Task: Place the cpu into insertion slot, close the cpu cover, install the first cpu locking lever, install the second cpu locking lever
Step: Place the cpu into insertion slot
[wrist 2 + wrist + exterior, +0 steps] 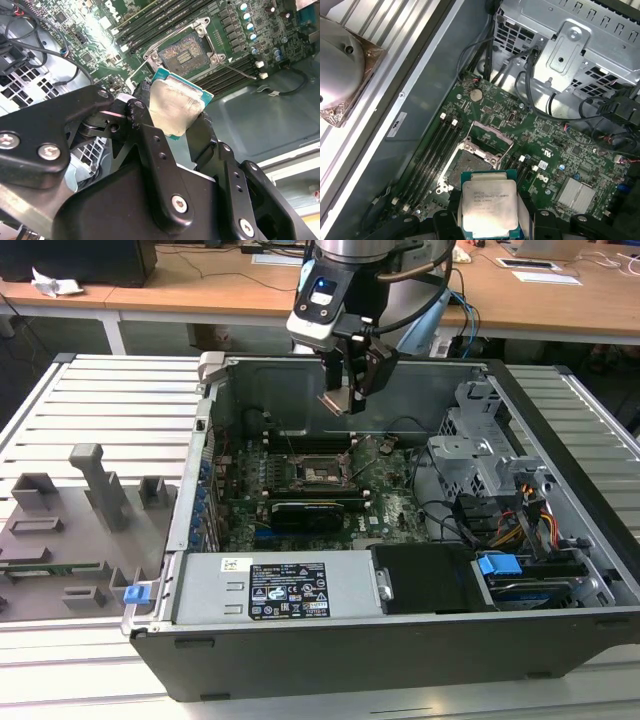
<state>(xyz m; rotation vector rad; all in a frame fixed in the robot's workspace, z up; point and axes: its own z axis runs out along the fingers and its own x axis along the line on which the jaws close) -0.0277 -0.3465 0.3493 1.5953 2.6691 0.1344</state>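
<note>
Desks [200, 295] back the opened computer case [350, 660]. In the exterior view, your gripper [345, 400] hangs high above the insertion slot [318, 472]. In the second wrist view, its fingers [145, 130] are closed on the cpu [175, 107]. In the first wrist view, the slot lies right at the chip's far edge, partly covered by it.

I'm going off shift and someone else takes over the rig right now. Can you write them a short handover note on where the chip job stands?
Tool: shut on the chip, gripped by its edges.
Chip: in the air above the circuit board inside the open computer case, not touching the socket.
Socket: empty, with its cover raised open.
Done: the chip is picked up and over the case.
Left: chip into the socket, cover closed, both levers locked.
</note>
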